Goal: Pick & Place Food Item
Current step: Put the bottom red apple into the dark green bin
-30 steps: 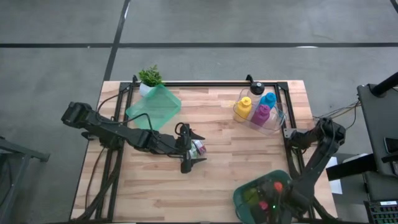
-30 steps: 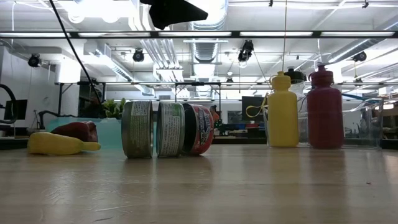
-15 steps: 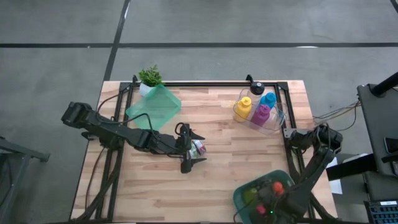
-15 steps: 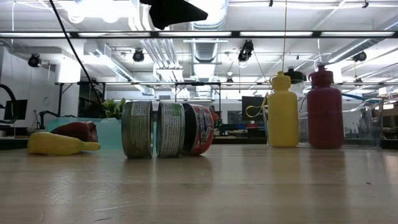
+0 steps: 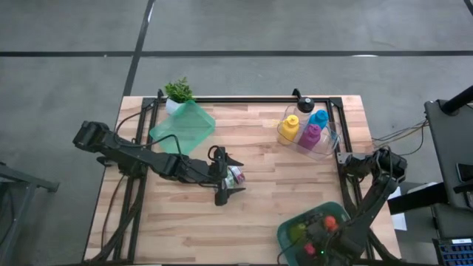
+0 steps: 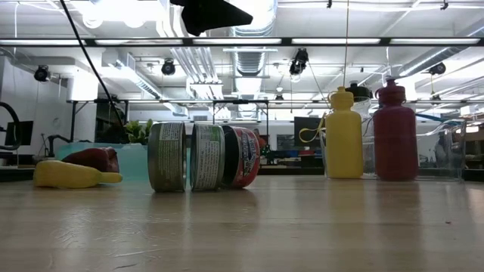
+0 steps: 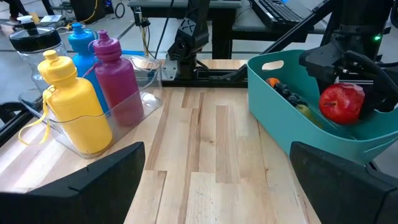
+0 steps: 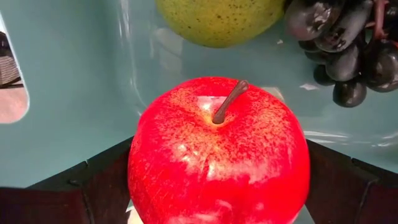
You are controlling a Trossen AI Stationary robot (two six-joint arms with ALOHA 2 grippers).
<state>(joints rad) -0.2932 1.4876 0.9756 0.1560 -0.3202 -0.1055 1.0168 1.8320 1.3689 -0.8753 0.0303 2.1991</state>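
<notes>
Gripping: right hand (image 8: 217, 186) clamped the red apple (image 8: 219, 152) inside the teal bin (image 8: 68, 93), beside a pear (image 8: 217, 18) and grapes (image 8: 348, 43).
Left hand (image 5: 229, 177): spread wide mid-worktop (image 5: 273, 177), around nothing, cans (image 6: 203, 156) nearby.

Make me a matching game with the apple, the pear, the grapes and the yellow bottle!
Things:
1. apple
2. pear
3. grapes
4. yellow bottle

Descriptions:
A. dark bunch in the teal bin
B. red, between the right hand's fingers
C. in a clear holder beside a magenta bottle
D. yellow-green with tiny speckles

Pairs: 1-B, 2-D, 3-A, 4-C
</notes>
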